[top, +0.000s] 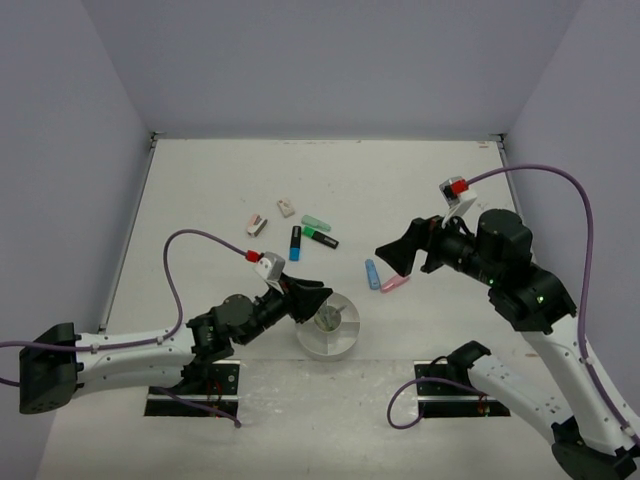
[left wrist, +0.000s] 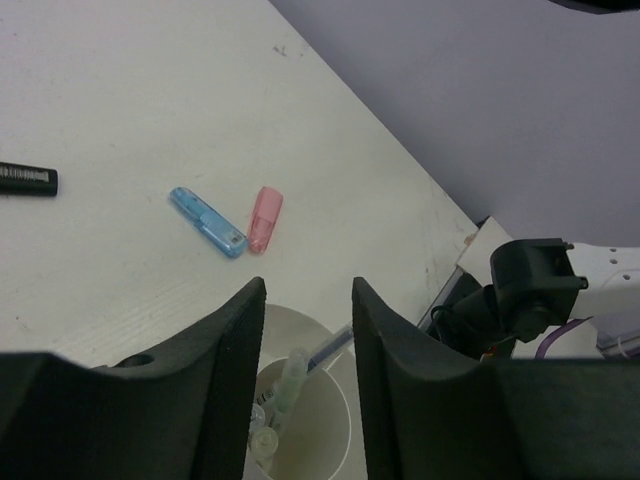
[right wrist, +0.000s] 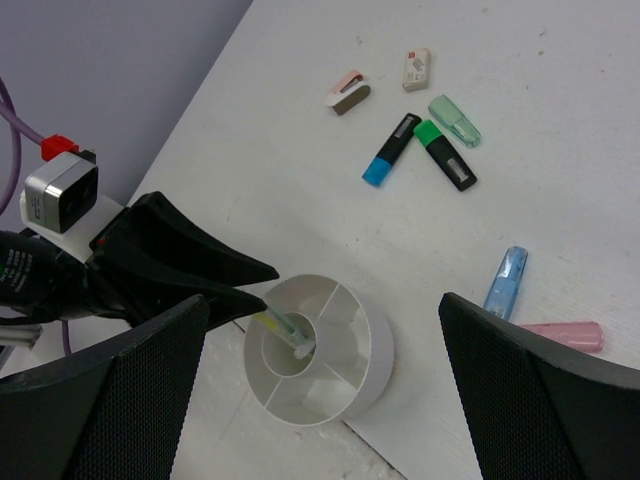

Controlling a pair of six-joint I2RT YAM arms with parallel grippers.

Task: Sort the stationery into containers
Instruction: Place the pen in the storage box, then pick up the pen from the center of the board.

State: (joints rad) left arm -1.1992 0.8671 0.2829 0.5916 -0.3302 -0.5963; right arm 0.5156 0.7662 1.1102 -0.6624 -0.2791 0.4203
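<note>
The round white dish (top: 345, 338) stands at the near middle, with thin pens (top: 326, 320) leaning in its centre cup. My left gripper (top: 318, 300) hovers over the dish's left rim, open, with the pens (left wrist: 288, 385) below the gap between its jaws (left wrist: 308, 300). My right gripper (top: 393, 255) is open wide and empty, high above the table. Below it lie a blue highlighter (right wrist: 505, 280) and a pink highlighter (right wrist: 562, 336). A black-and-blue highlighter (top: 295, 241), a green-and-black one (top: 321, 238), a pale green one (top: 316, 223) and two erasers (top: 256, 225) (top: 285, 208) lie farther back.
The dish's wedge compartments (right wrist: 345, 385) look empty in the right wrist view. The blue highlighter (left wrist: 207, 221) and pink highlighter (left wrist: 265, 218) lie side by side just beyond the dish. The right arm's base (left wrist: 530, 290) stands to the right. Pale walls enclose the table.
</note>
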